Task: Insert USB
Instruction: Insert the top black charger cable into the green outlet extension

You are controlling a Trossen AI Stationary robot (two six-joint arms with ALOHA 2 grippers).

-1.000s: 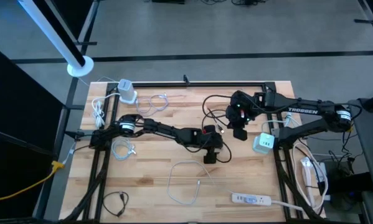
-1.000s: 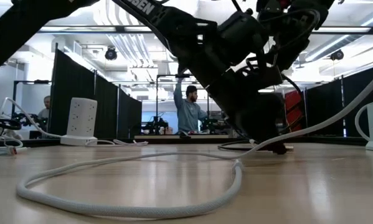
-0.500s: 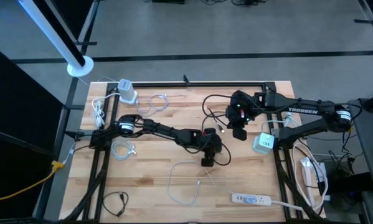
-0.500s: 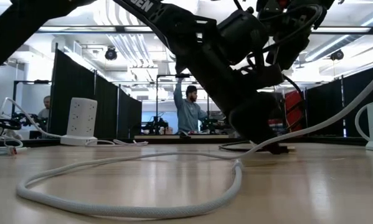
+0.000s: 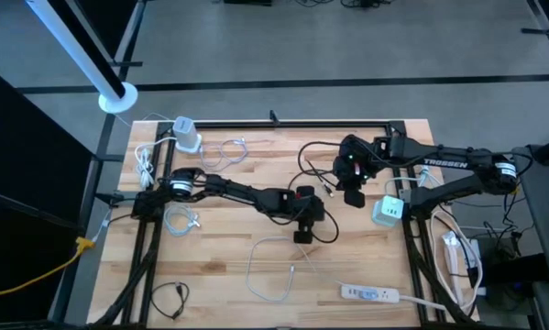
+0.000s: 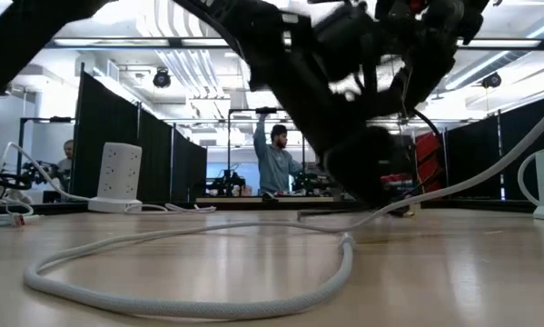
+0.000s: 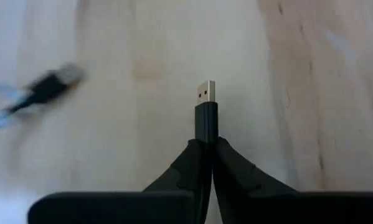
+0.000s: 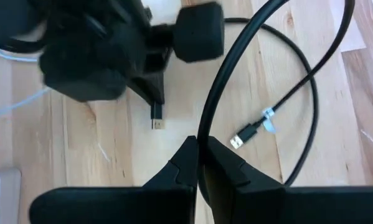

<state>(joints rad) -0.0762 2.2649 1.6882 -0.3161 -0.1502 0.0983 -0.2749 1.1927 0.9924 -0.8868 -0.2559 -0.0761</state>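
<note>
A black USB plug with a metal end sticks out past the fingertips of my left gripper, which is shut on it at mid-table. The right wrist view shows the same plug pointing down at the wood. My right gripper hovers right of centre, shut on a black cable. A second black plug with a pale tag lies flat on the table. My left gripper pinches the USB plug by the rear of its black body between the two fingertips. The fingers slant down from the table's left and lie along the plug. Its metal end points forward and down. My right gripper pinches the black cable between its two fingers from above, slanting down. The cable runs across the fingers and arcs away above the table toward the far side. Where along the cable's length the hold sits cannot be told.
A white power strip lies near the front edge, with a white cable loop to its left. A white charger cube stands at the right and a white outlet tower at the far left. Loose cables lie on the left side.
My left gripper has risen a little, shut on the USB plug and taken hold of it.
</note>
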